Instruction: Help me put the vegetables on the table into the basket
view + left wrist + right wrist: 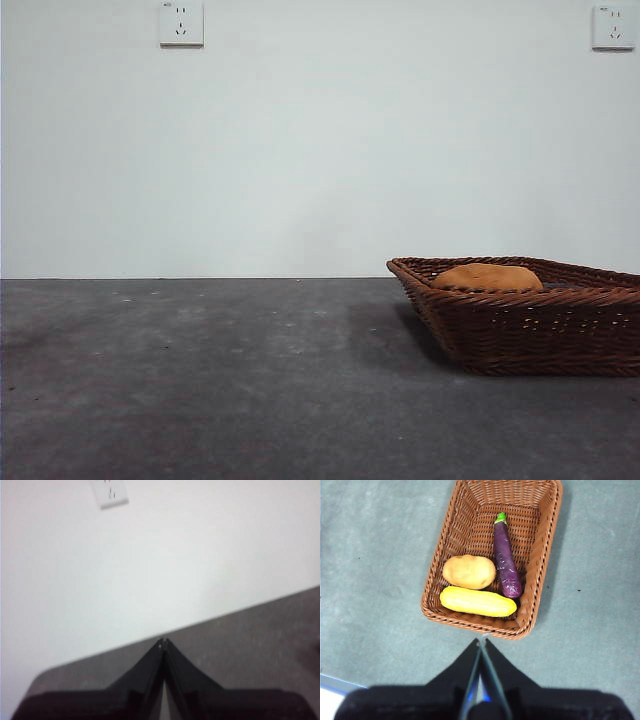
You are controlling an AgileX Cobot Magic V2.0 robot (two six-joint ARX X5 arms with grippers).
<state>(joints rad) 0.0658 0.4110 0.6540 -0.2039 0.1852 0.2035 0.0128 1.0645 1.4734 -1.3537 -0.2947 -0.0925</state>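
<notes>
Altogether three vegetables (479,580) inside one basket (540,570)

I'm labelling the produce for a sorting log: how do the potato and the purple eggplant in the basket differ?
The potato is rounded, stubby and tan; the eggplant is long, slim, glossy dark purple, with a green stem end. The potato lies against the yellow corn-like piece, on the basket's side; the eggplant runs lengthwise beside it. Both rest inside the basket, ungripped.
</notes>
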